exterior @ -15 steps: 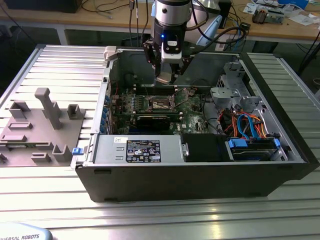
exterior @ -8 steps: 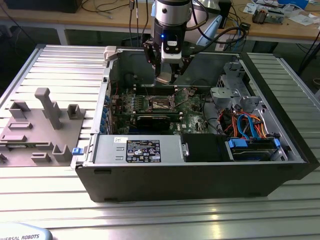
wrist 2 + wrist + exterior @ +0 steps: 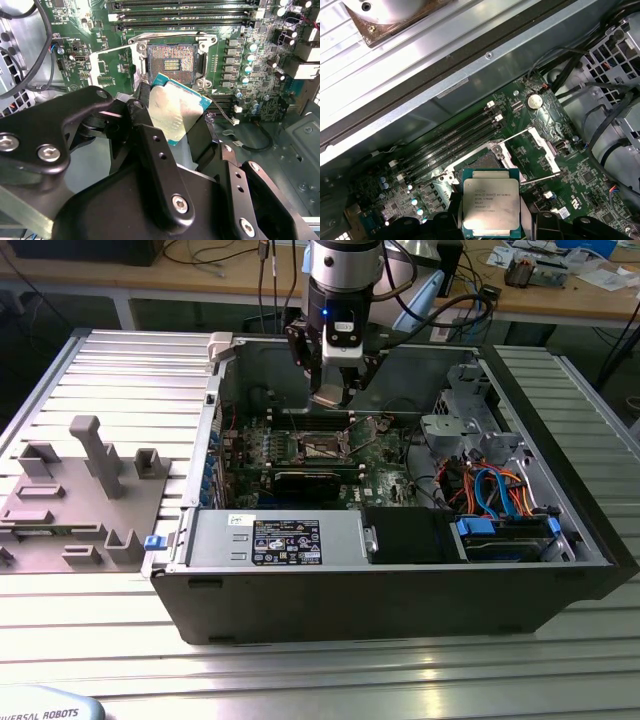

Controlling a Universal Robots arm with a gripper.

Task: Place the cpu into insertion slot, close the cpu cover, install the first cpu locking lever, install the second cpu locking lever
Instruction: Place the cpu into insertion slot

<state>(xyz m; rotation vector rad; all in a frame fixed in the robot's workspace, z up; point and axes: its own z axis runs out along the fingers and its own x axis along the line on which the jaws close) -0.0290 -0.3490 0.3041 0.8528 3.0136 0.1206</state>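
Note:
My gripper (image 3: 332, 392) hangs inside the open computer case, shut on the cpu (image 3: 491, 208), a small square chip with a dull silver top. In both wrist views the cpu (image 3: 172, 111) is held by its edges between dark fingers (image 3: 142, 102). The insertion slot (image 3: 172, 62) lies open just beyond the chip, its contact field bare, and the chip hovers above and beside it. The insertion slot (image 3: 322, 447) sits on the green motherboard below the gripper. The cpu cover (image 3: 543, 144) is swung up and open beside the slot. Thin wire levers (image 3: 538, 178) stand raised.
Long black memory slots (image 3: 452, 142) run along one side of the socket. The case walls (image 3: 350, 590) ring the board, with a labelled grey power supply (image 3: 280, 540) in front. A drive cage with blue and orange cables (image 3: 495, 490) fills the exterior view's right. A grey fixture (image 3: 80, 490) lies outside at the left.

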